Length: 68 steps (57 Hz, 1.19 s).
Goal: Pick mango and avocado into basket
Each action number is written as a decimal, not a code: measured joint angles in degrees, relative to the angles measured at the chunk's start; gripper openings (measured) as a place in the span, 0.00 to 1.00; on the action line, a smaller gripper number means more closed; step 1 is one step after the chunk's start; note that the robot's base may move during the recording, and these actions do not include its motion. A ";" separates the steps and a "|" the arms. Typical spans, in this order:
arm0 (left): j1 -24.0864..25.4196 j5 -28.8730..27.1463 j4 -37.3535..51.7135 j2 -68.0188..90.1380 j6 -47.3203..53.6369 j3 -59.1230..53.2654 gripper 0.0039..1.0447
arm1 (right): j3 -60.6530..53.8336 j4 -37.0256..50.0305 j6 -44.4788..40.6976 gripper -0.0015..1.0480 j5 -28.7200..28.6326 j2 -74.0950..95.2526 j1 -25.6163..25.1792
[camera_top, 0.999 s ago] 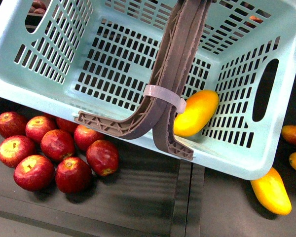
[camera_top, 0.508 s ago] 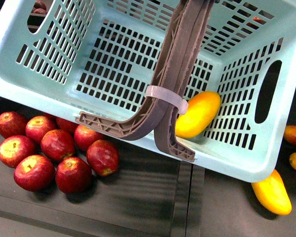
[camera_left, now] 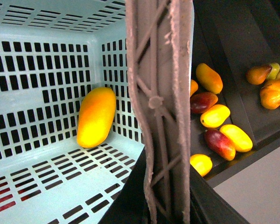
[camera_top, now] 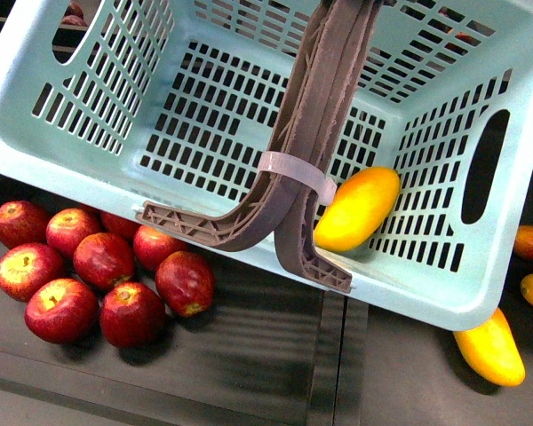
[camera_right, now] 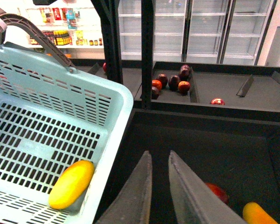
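Hovering beside the basket [camera_right: 107, 100] holding the mango [camera_right: 71, 184], the right gripper [camera_right: 159, 161] keeps its fingers nearly closed, empty.

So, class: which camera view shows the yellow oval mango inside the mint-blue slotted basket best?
The left wrist view: the mango lies whole and close. In the front view the brown handle clips one end; the right wrist view shows it small.

Grocery shop, glass-door fridges [camera_right: 200, 28], stocked shelves [camera_right: 60, 37], apples [camera_top: 98, 284] displayed
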 joint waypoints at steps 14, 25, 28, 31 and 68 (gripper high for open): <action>0.00 -0.02 0.00 0.00 0.00 0.00 0.09 | 0.00 0.00 0.00 0.61 0.00 -0.02 0.02; 0.00 -0.02 0.00 0.00 0.00 0.00 0.09 | 0.00 0.00 0.00 0.93 0.00 -0.02 0.00; 0.00 -0.02 0.00 0.00 0.02 0.00 0.09 | 0.00 0.00 0.07 0.94 0.00 -0.02 0.00; 0.00 0.02 0.00 0.00 0.00 0.00 0.09 | 0.00 0.00 0.02 0.92 0.00 -0.02 0.02; -0.26 -0.22 0.00 0.02 0.02 -0.02 0.09 | -0.42 -0.07 0.02 0.93 0.15 -0.26 0.17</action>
